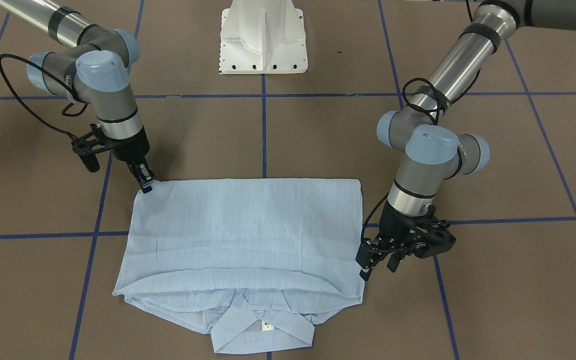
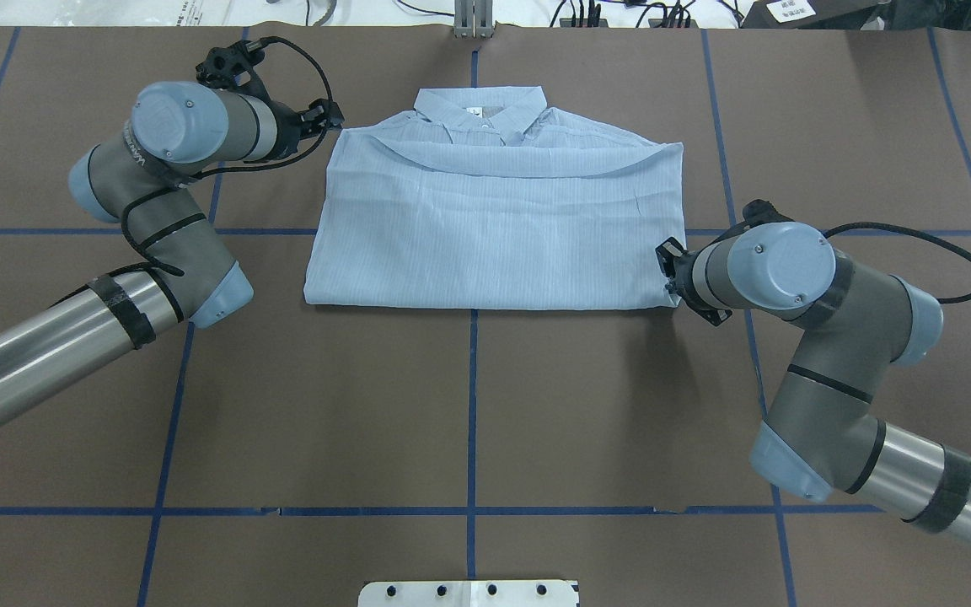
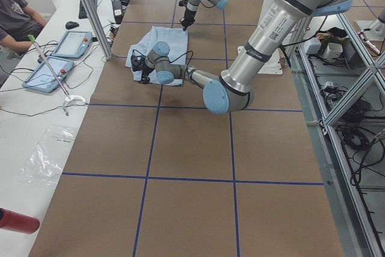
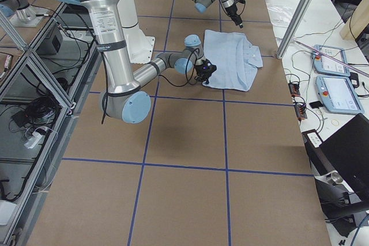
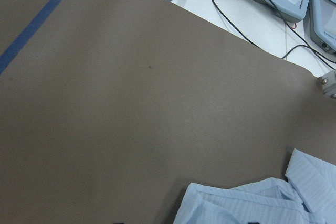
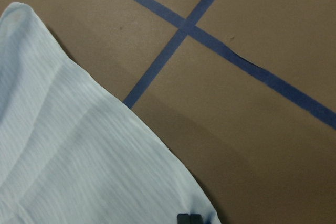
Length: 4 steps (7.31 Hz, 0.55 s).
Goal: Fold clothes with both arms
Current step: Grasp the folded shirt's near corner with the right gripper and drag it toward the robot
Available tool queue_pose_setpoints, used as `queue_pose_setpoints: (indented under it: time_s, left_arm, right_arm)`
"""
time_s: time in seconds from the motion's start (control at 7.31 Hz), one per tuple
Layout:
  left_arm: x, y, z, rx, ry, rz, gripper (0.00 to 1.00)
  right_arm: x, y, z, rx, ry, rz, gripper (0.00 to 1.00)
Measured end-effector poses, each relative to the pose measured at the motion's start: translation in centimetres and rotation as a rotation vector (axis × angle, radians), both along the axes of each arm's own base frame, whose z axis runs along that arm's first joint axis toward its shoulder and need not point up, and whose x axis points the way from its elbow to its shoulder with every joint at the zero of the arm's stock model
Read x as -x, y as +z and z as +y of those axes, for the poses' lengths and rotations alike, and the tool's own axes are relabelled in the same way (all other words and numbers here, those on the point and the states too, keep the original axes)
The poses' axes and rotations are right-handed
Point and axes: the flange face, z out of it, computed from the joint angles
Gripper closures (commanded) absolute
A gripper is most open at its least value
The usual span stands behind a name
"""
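The shirt (image 1: 243,230) lies flat on the brown table (image 1: 318,140), folded into a neat rectangle. Its collar (image 1: 263,335) and small white neck label (image 1: 267,327) sit at the edge farthest from the white pedestal base (image 1: 264,37).

The right gripper (image 1: 147,186) is down at the shirt's folded corner on the pedestal side. Its fingertips (image 6: 184,217) are pinched tight together on the cloth there.

The left gripper (image 1: 378,267) hangs just beside the shirt's opposite side edge, up toward the collar end. From where I stand its jaws look spread and empty, though the angle is poor.
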Motion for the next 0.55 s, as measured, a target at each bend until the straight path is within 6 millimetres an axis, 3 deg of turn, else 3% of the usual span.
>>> queue_pose_setpoints:
  time_s: [0.14, 0.27, 0.55]
  left_arm:
    - [0.1, -0.2, 0.1, -0.002, 0.0, 0.003, 0.16]
    - [0.2, -0.7, 0.2, -0.009, 0.0, 0.012, 0.16]
    - [0.9, -1.1, 1.9, -0.016, 0.009, 0.042, 0.16]
  right_arm:
    - [-1.2, 0.0, 1.4, 0.004, -0.012, -0.009, 1.0]
    - [-1.8, -0.6, 4.0, 0.022, -0.043, -0.011, 1.0]
    - [-0.5, -4.4, 12.4, 0.08, -0.174, 0.037, 1.0]
